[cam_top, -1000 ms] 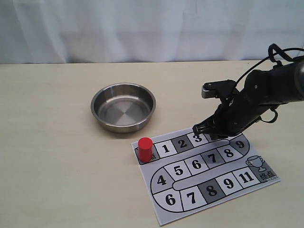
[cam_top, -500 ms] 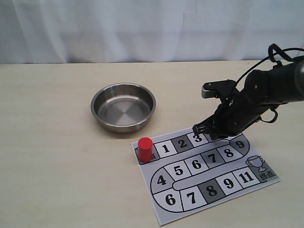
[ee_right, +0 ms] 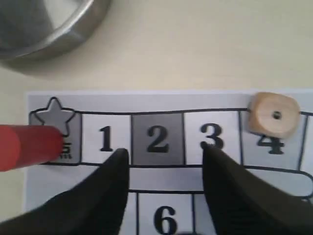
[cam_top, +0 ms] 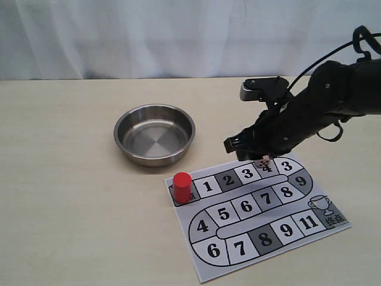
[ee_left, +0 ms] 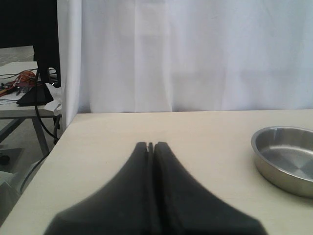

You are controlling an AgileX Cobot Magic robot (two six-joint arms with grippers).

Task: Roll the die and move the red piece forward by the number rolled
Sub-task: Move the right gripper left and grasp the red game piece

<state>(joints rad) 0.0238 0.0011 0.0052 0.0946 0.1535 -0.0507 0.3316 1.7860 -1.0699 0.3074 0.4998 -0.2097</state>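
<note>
The die (cam_top: 262, 161), a small tan wooden cube, lies on the board's square 4 (ee_right: 273, 115); the face turned to the right wrist camera shows one dot. The red piece (cam_top: 182, 186) stands upright on the star start square at the board's left end (ee_right: 14, 147). My right gripper (cam_top: 245, 149) hovers open over squares 2 and 3 (ee_right: 166, 154), just left of the die, with nothing between its fingers. My left gripper (ee_left: 150, 145) is shut and empty over bare table, out of the exterior view.
The numbered paper board (cam_top: 205, 268) lies at the front right. A steel bowl (cam_top: 121, 132) stands behind the board's left end; its rim shows in both wrist views (ee_left: 259, 142) (ee_right: 44, 24). A white curtain hangs behind the table.
My right arm has risen and shifted left and back. The die, hidden under the gripper before, now shows lying free on square 4. The red piece has not moved.
</note>
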